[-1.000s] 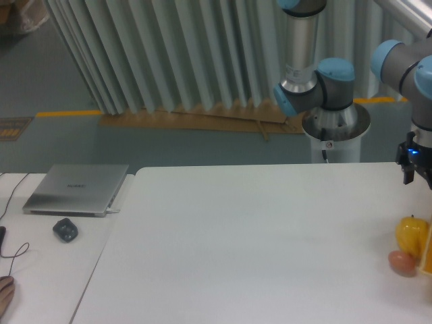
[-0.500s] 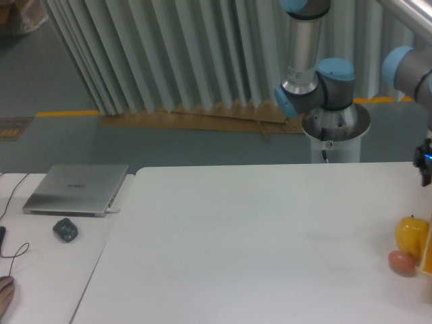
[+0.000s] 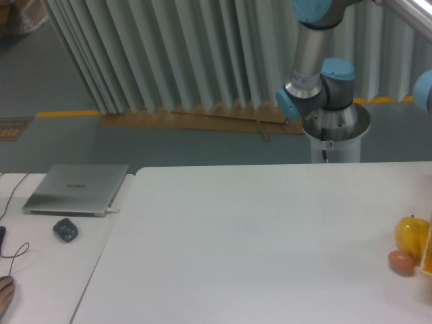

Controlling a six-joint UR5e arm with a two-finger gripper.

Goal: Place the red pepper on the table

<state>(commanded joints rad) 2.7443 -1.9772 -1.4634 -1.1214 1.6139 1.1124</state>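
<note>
The pepper is in frame at the right edge, but the gripper is not, so whether it is wide, narrow or holding anything cannot be told. Only arm segments (image 3: 317, 74) show at upper right. This looks like the fetching stage: the placing is not yet done. Next, the pepper must be brought over the table (image 3: 256, 243) and lowered. The broad middle of the frame offers room; the yellow pepper (image 3: 412, 234) and a pinkish fruit (image 3: 402, 262) crowd the right edge.
</note>
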